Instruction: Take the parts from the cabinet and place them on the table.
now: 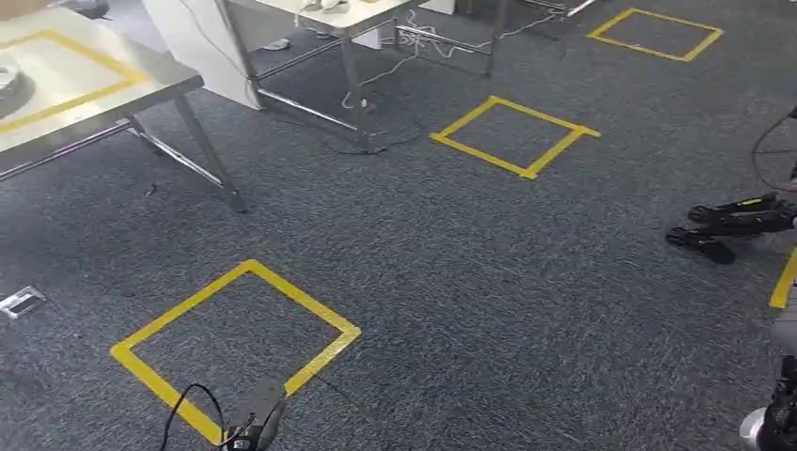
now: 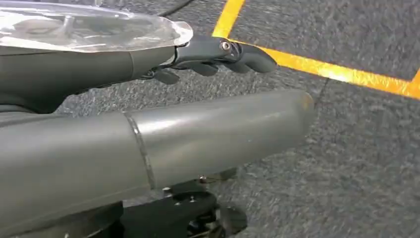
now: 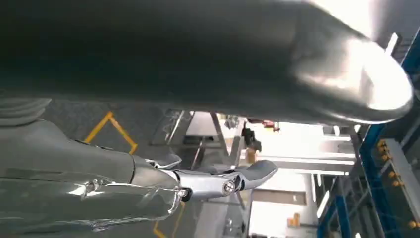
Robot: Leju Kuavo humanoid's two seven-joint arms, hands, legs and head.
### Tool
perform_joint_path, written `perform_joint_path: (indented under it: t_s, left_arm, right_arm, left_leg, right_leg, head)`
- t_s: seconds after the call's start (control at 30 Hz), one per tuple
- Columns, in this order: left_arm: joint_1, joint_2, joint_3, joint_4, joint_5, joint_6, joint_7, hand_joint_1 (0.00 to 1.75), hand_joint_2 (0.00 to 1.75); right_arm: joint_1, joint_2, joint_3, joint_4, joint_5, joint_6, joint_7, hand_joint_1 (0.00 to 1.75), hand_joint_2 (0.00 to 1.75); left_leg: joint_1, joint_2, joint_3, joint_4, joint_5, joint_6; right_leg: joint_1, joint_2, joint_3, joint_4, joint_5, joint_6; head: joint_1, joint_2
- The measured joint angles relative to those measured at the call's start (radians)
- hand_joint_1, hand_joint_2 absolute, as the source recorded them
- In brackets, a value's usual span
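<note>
Table (image 1: 89, 89) well apart from left hand (image 2: 218, 54), right hand (image 3: 223, 183), both empty, fingers apart.

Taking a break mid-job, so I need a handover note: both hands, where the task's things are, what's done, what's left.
Left hand: open, holds nothing, hanging over grey carpet near a yellow tape square.
Right hand: open, holds nothing.
White-topped table with a yellow tape outline: ahead, to the left.
Done: cannot tell whether any part has been delivered.
Left: reach the cabinet, pick up parts, carry them to the table.
</note>
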Motion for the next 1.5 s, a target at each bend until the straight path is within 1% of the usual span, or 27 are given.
perform_joint_path:
  t_s: [0.07,0.1,0.17,0.2,0.33,0.43,0.5,0.53,0.57,0.63,0.67,0.7,0.83,0.87,0.9,0.93,1.0,1.03,1.07,1.13,1.17,1.2,1.23,1.27,1.37,1.43,1.5]
  left_arm:
    - [0.0,0.0,0.0,0.0,0.0,0.0,0.0,0.0,0.0]
    - [-0.001,-0.001,0.0,0.0,0.0,0.0,0.0,0.0,0.0]
    - [-0.001,-0.002,0.0,0.0,-0.002,0.0,0.0,0.0,0.0]
    - [-0.002,0.0,0.0,0.0,-0.004,0.002,0.0,0.0,0.0]
    - [-0.009,-0.002,0.0,0.0,-0.019,0.005,0.013,0.0,0.0]
    - [-0.021,-0.005,0.0,0.0,-0.029,0.008,0.028,0.0,0.0]
    - [-0.019,-0.006,0.0,0.0,-0.032,0.008,0.033,0.0,0.0]
    - [-0.018,-0.006,0.0,0.0,-0.032,0.009,0.034,0.0,0.0]
    - [-0.018,-0.007,0.0,0.0,-0.032,0.01,0.035,0.0,0.0]
    - [-0.021,-0.007,0.0,0.0,-0.032,0.01,0.035,0.0,0.0]
    - [-0.022,-0.006,0.0,0.0,-0.032,0.01,0.035,0.0,0.0]
    - [-0.022,-0.002,0.0,0.0,-0.032,0.01,0.035,0.0,0.0]
    - [-0.027,-0.006,0.0,0.0,-0.029,0.01,0.032,0.0,0.0]
    - [-0.028,-0.009,0.0,0.0,-0.029,0.01,0.032,0.0,0.0]
    - [-0.03,-0.008,0.0,-0.001,-0.029,0.01,0.031,0.0,0.0]
    - [-0.03,-0.008,0.0,-0.001,-0.029,0.01,0.031,0.0,0.0]
    - [-0.027,-0.008,0.0,0.0,-0.029,0.01,0.031,0.0,0.0]
    - [-0.026,-0.008,0.0,0.0,-0.029,0.01,0.031,0.0,0.0]
    - [-0.025,-0.008,0.0,0.0,-0.029,0.01,0.031,0.0,0.0]
    - [-0.026,-0.009,0.0,0.0,-0.029,0.01,0.031,0.0,0.0]
    - [-0.026,-0.01,0.0,-0.001,-0.029,0.01,0.031,0.0,0.0]
    - [-0.026,-0.009,0.0,0.0,-0.029,0.01,0.031,0.0,0.0]
    - [-0.027,-0.008,0.0,0.0,-0.029,0.01,0.031,0.0,0.0]
    - [-0.028,-0.009,0.0,0.0,-0.029,0.01,0.031,0.0,0.0]
    - [-0.028,-0.008,0.0,0.0,-0.026,0.01,0.031,0.0,0.0]
    - [-0.031,-0.008,0.0,0.0,-0.024,0.01,0.028,0.0,0.0]
    - [-0.026,-0.01,0.0,0.0,-0.022,0.01,0.028,0.0,0.0]
  right_arm:
    - [0.0,0.0,0.004,0.001,0.0,0.0,0.0,0.0,0.0]
    - [0.0,0.0,0.005,0.001,0.0,-0.001,0.0,0.0,0.0]
    - [-0.002,0.0,0.008,0.001,0.0,-0.003,-0.002,0.0,0.0]
    - [-0.002,0.0,0.01,0.001,0.0,-0.004,-0.004,0.0,0.0]
    - [0.008,0.0,0.011,0.0,0.0,-0.026,-0.01,0.0,0.0]
    - [0.015,0.0,0.007,-0.01,0.0,-0.043,-0.017,0.0,0.0]
    - [0.02,0.0,0.008,-0.011,0.0,-0.045,-0.02,0.0,0.0]
    - [0.027,0.0,0.008,-0.011,0.0,-0.046,-0.02,0.0,0.0]
    - [0.031,0.0,0.008,-0.011,0.0,-0.048,-0.02,0.0,0.0]
    - [0.033,0.0,0.008,-0.015,0.0,-0.052,-0.022,0.0,0.0]
    - [0.033,0.0,0.008,-0.019,0.0,-0.053,-0.024,0.0,0.0]
    - [0.032,0.0,0.009,-0.019,0.002,-0.053,-0.026,0.0,0.0]
    - [0.04,0.0,0.011,-0.025,0.003,-0.055,-0.027,0.0,0.0]
    - [0.042,0.0,0.011,-0.027,0.003,-0.056,-0.027,0.0,0.0]
    - [0.044,0.0,0.011,-0.028,0.003,-0.056,-0.028,0.0,0.0]
    - [0.043,0.0,0.01,-0.028,0.004,-0.056,-0.027,0.0,0.0]
    - [0.046,0.0,0.014,-0.029,0.004,-0.056,-0.027,0.0,0.0]
    - [0.046,0.0,0.014,-0.029,0.004,-0.056,-0.027,0.0,0.0]
    - [0.046,0.0,0.014,-0.029,0.004,-0.056,-0.027,0.0,0.0]
    - [0.046,0.0,0.014,-0.029,0.004,-0.056,-0.027,0.0,0.0]
    - [0.046,0.0,0.014,-0.029,0.004,-0.056,-0.027,0.0,0.0]
    - [0.045,0.0,0.014,-0.029,0.004,-0.056,-0.027,0.0,0.0]
    - [0.045,0.0,0.014,-0.03,0.004,-0.056,-0.027,0.0,0.0]
    - [0.045,0.0,0.014,-0.032,0.004,-0.056,-0.027,0.0,0.0]
    - [0.044,0.0,0.014,-0.032,0.004,-0.058,-0.028,0.0,0.0]
    - [0.042,0.002,0.014,-0.032,0.004,-0.058,-0.029,0.0,0.0]
    - [0.042,0.004,0.015,-0.032,0.004,-0.056,-0.029,0.0,0.0]
  left_leg:
    - [0.0,0.025,0.002,0.001,-0.003,-0.003]
    - [0.001,0.038,0.005,0.002,-0.006,-0.006]
    - [0.0,0.059,0.013,0.009,-0.016,-0.017]
    - [-0.009,0.067,0.012,0.013,-0.021,-0.023]
    - [-0.007,0.105,0.019,0.015,-0.026,-0.036]
    - [0.001,-0.003,-0.042,0.159,-0.119,-0.048]
    - [0.0,-0.022,-0.127,0.335,-0.186,-0.047]
    - [-0.001,-0.023,-0.152,0.375,-0.185,-0.045]
    - [-0.002,-0.025,-0.148,0.355,-0.158,-0.04]
    - [-0.003,-0.04,-0.083,0.197,-0.064,-0.026]
    - [-0.004,-0.068,-0.039,0.1,-0.017,-0.018]
    - [-0.005,-0.121,-0.012,0.037,-0.011,-0.01]
    - [-0.007,-0.078,-0.003,0.014,-0.008,-0.011]
    - [0.006,-0.06,0.004,-0.005,0.0,-0.007]
    - [0.001,-0.052,0.01,-0.011,0.002,-0.004]
    - [-0.001,-0.037,0.011,-0.012,0.0,0.0]
    - [-0.003,-0.011,0.012,-0.01,-0.002,0.0]
    - [-0.003,0.003,0.012,-0.009,-0.004,-0.001]
    - [-0.003,0.017,0.013,-0.009,-0.006,-0.003]
    - [-0.002,0.041,0.017,-0.005,-0.013,-0.009]
    - [-0.001,0.052,0.02,-0.001,-0.019,-0.014]
    - [-0.004,0.062,0.024,0.004,-0.025,-0.021]
    - [-0.013,0.068,0.021,0.011,-0.029,-0.026]
    - [-0.014,0.077,0.021,0.013,-0.03,-0.029]
    - [-0.012,0.113,0.024,0.019,-0.041,-0.04]
    - [-0.003,0.023,-0.006,0.101,-0.096,-0.048]
    - [-0.003,-0.014,-0.093,0.276,-0.168,-0.049]
  right_leg:
    - [-0.005,-0.004,0.013,-0.02,0.032,0.003]
    - [-0.006,-0.012,0.061,-0.106,0.078,0.003]
    - [-0.006,-0.073,0.164,-0.302,0.145,0.004]
    - [0.008,-0.087,0.171,-0.313,0.132,-0.001]
    - [0.005,-0.028,0.164,-0.318,0.143,-0.031]
    - [0.0,-0.002,0.163,-0.321,0.15,-0.045]
    - [0.002,0.023,0.161,-0.321,0.151,-0.049]
    - [0.004,0.04,0.161,-0.321,0.151,-0.049]
    - [0.006,0.056,0.162,-0.321,0.152,-0.05]
    - [0.007,0.086,0.165,-0.32,0.152,-0.05]
    - [0.007,0.099,0.167,-0.32,0.153,-0.049]
    - [0.007,0.109,0.164,-0.32,0.153,-0.046]
    - [-0.001,0.16,0.153,-0.327,0.162,-0.023]
    - [0.003,0.148,0.149,-0.313,0.151,-0.022]
    - [0.017,0.066,0.136,-0.281,0.128,-0.019]
    - [0.014,0.028,0.104,-0.213,0.085,-0.014]
    - [0.006,0.005,0.031,-0.052,0.014,-0.007]
    - [0.003,0.002,0.009,-0.006,0.003,-0.004]
    - [-0.002,-0.001,0.011,-0.01,0.016,-0.002]
    - [-0.008,-0.014,0.082,-0.144,0.092,0.001]
    - [-0.008,-0.04,0.132,-0.236,0.134,0.002]
    - [-0.003,-0.095,0.164,-0.303,0.135,0.006]
    - [0.01,-0.111,0.166,-0.308,0.13,-0.002]
    - [0.004,-0.087,0.162,-0.308,0.134,-0.018]
    - [0.005,-0.046,0.164,-0.31,0.137,-0.034]
    - [0.003,-0.027,0.163,-0.31,0.14,-0.041]
    - [0.005,-0.003,0.161,-0.31,0.142,-0.048]
  head:
    - [0.0,0.0]
    - [0.0,0.0]
    - [0.0,0.0]
    - [0.001,0.0]
    - [-0.003,0.0]
    - [-0.014,0.0]
    - [-0.017,0.0]
    - [-0.018,0.0]
    - [-0.018,0.0]
    - [-0.018,0.0]
    - [-0.019,0.0]
    - [-0.018,0.0]
    - [-0.018,0.0]
    - [-0.016,0.0]
    - [-0.011,0.0]
    - [-0.005,0.0]
    - [-0.005,0.0]
    - [-0.004,0.0]
    - [-0.003,0.0]
    - [-0.003,0.0]
    - [-0.003,0.0]
    - [-0.003,0.0]
    - [0.001,0.0]
    - [-0.003,0.0]
    - [-0.004,0.0]
    - [-0.01,0.0]
    - [-0.016,0.0]
